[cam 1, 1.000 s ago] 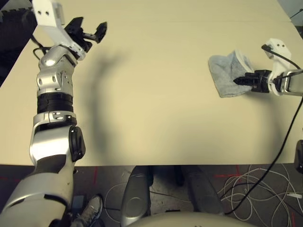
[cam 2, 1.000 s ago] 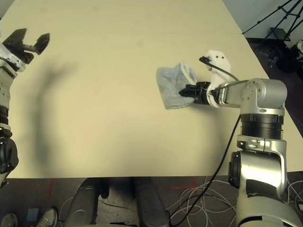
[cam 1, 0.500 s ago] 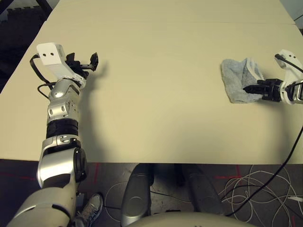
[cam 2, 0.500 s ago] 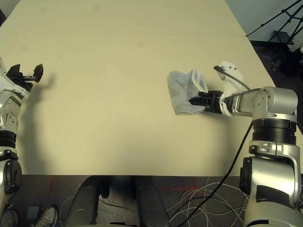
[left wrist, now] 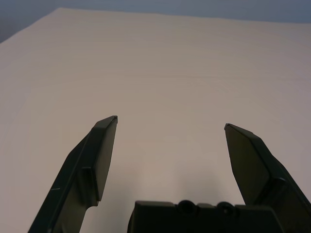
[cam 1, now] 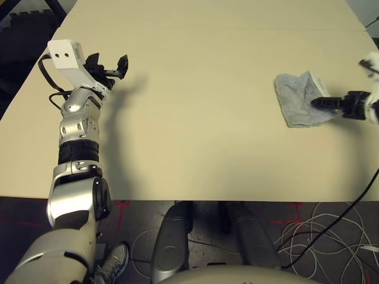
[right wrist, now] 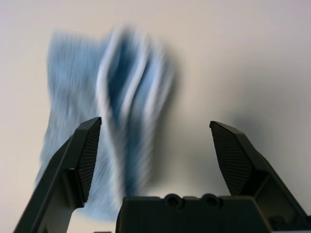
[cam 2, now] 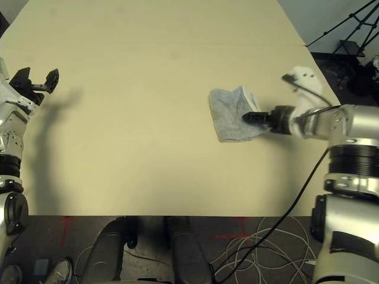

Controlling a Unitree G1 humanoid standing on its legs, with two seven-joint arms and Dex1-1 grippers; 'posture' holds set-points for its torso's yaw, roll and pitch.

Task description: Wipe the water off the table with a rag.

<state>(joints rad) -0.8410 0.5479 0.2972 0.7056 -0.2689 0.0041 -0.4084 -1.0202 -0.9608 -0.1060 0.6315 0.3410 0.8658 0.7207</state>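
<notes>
Blue-grey rag [cam 2: 230, 115] well inside table [cam 2: 136, 136] edges.

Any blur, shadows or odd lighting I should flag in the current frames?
Right wrist view: the rag is smeared by motion blur, the right gripper looks crisp, and a soft shadow darkens the table. Left eye view: the left arm casts a long, soft-edged shadow. Right eye view: the tabletop's near part looks dimmer than its far part. No strong glare on the tabletop.

No readable text, labels, brands, numbers or signs showing anywhere, neither around the end effectors nor on the counter [cam 1: 195, 118] between them.
</notes>
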